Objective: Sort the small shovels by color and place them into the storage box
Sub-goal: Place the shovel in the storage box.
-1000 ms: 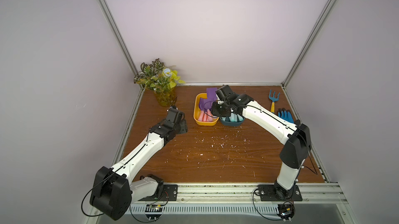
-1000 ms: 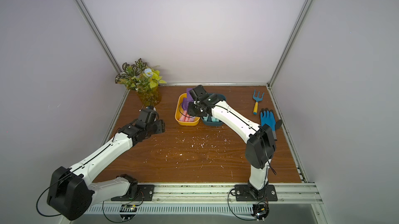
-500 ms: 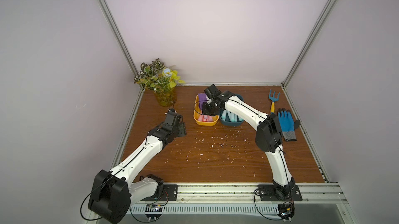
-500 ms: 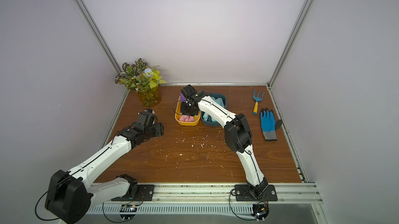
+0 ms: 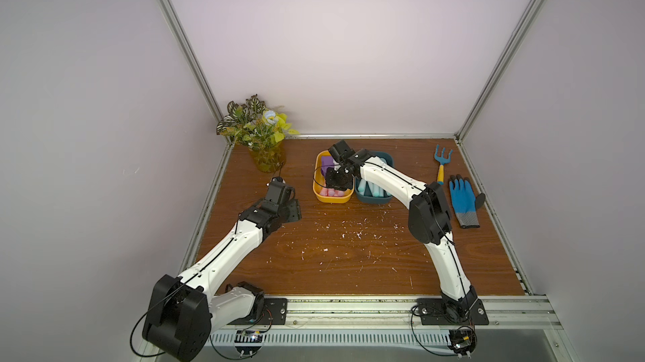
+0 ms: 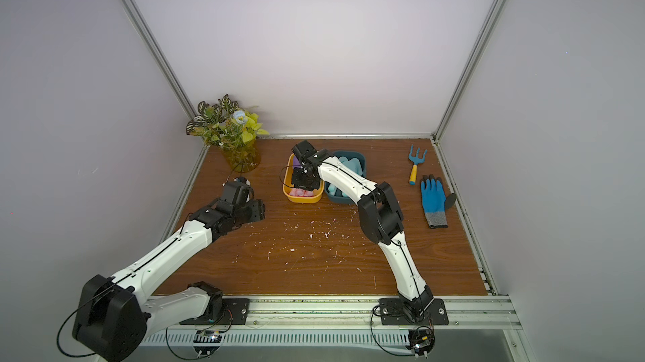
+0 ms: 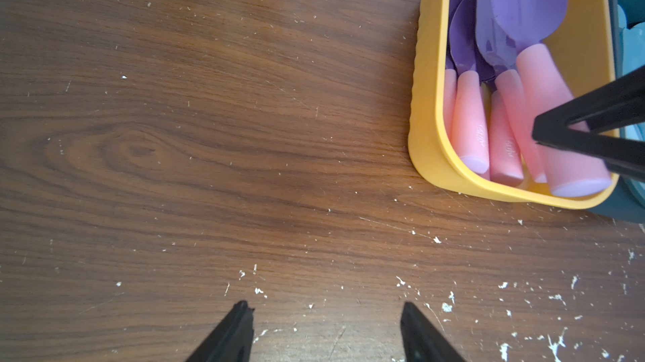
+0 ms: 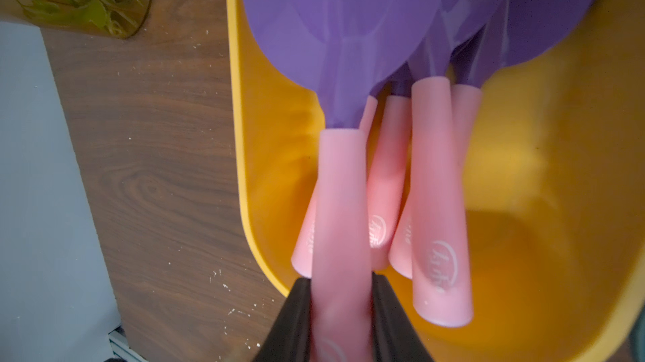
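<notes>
Setting: robot test cell, lab-type. Evidence: plain lilac wall panels (image 5: 349,46) in alu frame posts (image 5: 181,42). Wood-grain bench (image 5: 349,266) w/ white specks. Left arm (image 5: 227,252) + right arm (image 5: 450,266), white/black, bolted to slotted rail (image 5: 349,308) at near edge. Props: plant (image 5: 256,130) far left, glove (image 5: 462,199) + rake (image 5: 442,154) right.

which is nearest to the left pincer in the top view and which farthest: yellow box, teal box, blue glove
From the left pincer, in a top view:
1. yellow box, nearest, just ahead of it and toward the right arm's side.
2. teal box, next, right beside the yellow box on its far side.
3. blue glove, farthest, by the table's right edge.
</notes>
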Available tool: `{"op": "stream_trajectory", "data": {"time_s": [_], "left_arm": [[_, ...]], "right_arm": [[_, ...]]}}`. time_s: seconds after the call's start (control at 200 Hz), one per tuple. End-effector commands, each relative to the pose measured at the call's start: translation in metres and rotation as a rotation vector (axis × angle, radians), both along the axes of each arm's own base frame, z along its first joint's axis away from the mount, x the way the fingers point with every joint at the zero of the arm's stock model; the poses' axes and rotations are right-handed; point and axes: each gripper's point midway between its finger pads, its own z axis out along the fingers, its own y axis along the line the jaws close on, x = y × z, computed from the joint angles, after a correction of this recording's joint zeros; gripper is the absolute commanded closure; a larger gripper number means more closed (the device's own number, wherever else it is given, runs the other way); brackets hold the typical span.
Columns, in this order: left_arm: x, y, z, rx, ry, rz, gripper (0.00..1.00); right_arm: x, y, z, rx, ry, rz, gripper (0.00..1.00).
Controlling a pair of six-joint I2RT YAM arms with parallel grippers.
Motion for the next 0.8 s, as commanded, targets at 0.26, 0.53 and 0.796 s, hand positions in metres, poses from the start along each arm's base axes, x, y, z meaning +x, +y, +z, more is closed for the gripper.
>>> {"op": "stream_trajectory", "data": {"time_s": [0.26,0.53,0.796], "left_arm": [[0.001,0.005,0.003,-0.003,-0.017,0.002,0.31],[0.001,0.005,0.004,-0.006,-0.019,0.002,0.31],[0.001,0.006,0.002,-0.006,-0.017,0.005,0.31]], "right_arm": [[0.022,0.002,0.009,0.057,-0.041,-0.070,0.83],[0.027,0.000,0.004,0.067,-0.041,-0.101,0.79],[0.029,-0.001,-0.004,0.074,-0.028,-0.116,0.74]]}}
